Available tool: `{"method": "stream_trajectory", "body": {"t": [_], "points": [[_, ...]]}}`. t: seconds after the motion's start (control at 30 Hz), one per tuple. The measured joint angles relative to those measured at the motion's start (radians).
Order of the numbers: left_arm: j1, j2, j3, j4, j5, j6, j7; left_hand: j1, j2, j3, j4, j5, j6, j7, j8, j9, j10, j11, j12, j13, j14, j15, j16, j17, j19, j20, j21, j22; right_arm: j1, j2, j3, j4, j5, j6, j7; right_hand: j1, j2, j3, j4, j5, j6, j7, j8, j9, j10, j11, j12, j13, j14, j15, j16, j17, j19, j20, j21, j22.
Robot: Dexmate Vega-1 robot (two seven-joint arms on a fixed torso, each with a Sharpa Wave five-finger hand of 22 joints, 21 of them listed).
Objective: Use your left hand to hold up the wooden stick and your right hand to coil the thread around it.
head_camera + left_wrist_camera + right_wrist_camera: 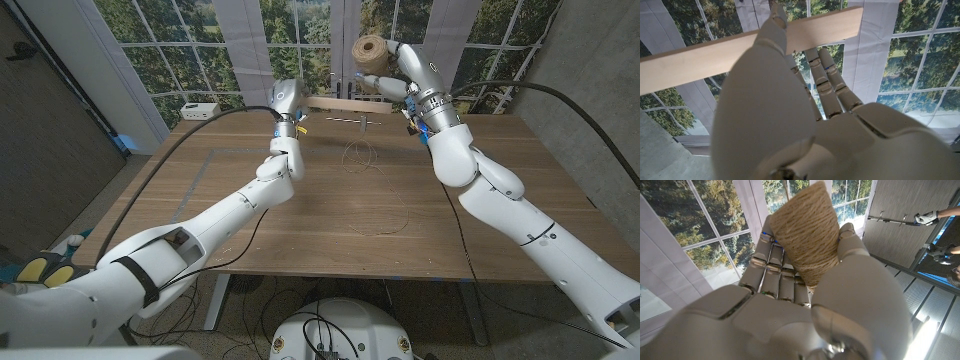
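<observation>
My left hand (pixel 286 104) is raised over the table's far side and grips one end of the pale wooden stick (pixel 345 103), which runs level toward my right. The stick (pixel 715 54) crosses between my left hand's thumb and fingers (pixel 820 75) in the left wrist view. My right hand (pixel 392 72) is held high at the stick's other end and grips a spool of brown twine (pixel 370 48); the spool (pixel 807 232) sits between the thumb and fingers. Thin thread (pixel 359 153) lies in loose loops on the wooden table (pixel 480 180), with a larger loop (pixel 381 216) nearer me.
A white box (pixel 200 108) sits at the table's far left corner. A small metal piece (pixel 360 120) lies on the table under the stick. Black cables trail over the table's left and right sides. A person's hands (pixel 929 217) show at the right wrist view's edge.
</observation>
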Motion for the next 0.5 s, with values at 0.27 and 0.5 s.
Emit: {"method": "stream_trajectory", "body": {"t": [0.27, 0.5], "points": [[-0.014, -0.016, 0.003, 0.016, -0.028, 0.000, 0.018, 0.000, 0.000, 0.000, 0.000, 0.013, 0.006, 0.001, -0.011, 0.000, 0.000, 0.000, -0.001, 0.006, 0.000, 0.000, -0.004, 0.000, 0.004, 0.004, 0.012, -0.007, -0.039, -0.008, 0.010, -0.025, 0.010, -0.005, 0.015, 0.000, 0.000, 0.000, 0.000, 0.000, 0.000, 0.000, 0.002, 0.000, 0.000, 0.000, 0.000, 0.000, 0.002, 0.002, 0.001, 0.004, 0.000, 0.000, 0.008, 0.000], [-0.019, -0.028, -0.003, 0.020, -0.062, 0.004, 0.033, 0.000, 0.000, 0.002, -0.002, 0.022, 0.016, 0.002, -0.019, 0.000, 0.009, 0.005, -0.004, 0.009, 0.000, 0.000, -0.007, 0.000, 0.005, 0.005, 0.022, -0.013, -0.075, -0.018, 0.013, -0.047, 0.022, -0.010, 0.037, 0.000, 0.000, 0.000, 0.000, 0.000, 0.000, 0.000, 0.003, 0.000, 0.000, 0.000, -0.004, 0.006, 0.003, 0.003, 0.001, 0.005, -0.002, 0.002, 0.014, 0.000]]}}
